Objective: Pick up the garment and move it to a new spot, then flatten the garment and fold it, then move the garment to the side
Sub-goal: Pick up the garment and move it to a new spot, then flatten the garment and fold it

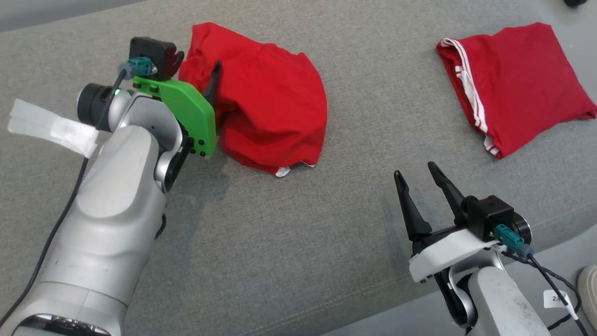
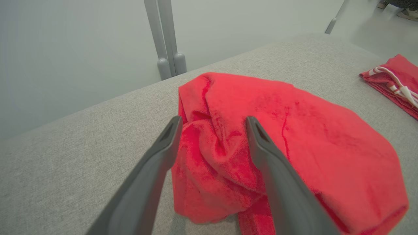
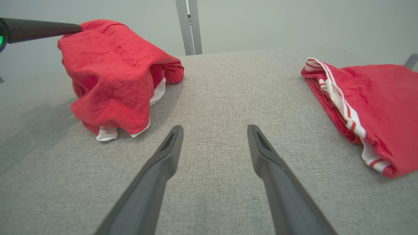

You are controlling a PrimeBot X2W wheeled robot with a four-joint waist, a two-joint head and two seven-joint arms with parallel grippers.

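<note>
To note first: the crumpled garment (image 1: pixel 266 107), red, heaped loosely on the grey worktop (image 1: pixel 298 261), well apart from the folded garment (image 1: pixel 517 88) and on the robot's left of it. Not yet flat, with white trim peeking out under the low hem, so probably resting at its new spot and waiting for the flattening. At the heap's edge farthest from the folded garment, the left gripper (image 2: pixel 213 119), fingers spread wide, one on each side of a raised crease, touching or nearly touching the cloth but pinching nothing. Likely placed so because this bunched edge offers the easiest hold for pulling the cloth open. Nearer the folded garment, yet close to neither piece, the right gripper (image 1: pixel 414 169), fingers also apart and holding nothing, above bare worktop, seemingly kept back to leave room. As for the folded garment itself: neat, striped edge turned toward the heap, apparently finished and set aside. For the next move, as a judgement only: to close on a hem or corner and draw outward, with care not to drag the whole heap along.
</note>
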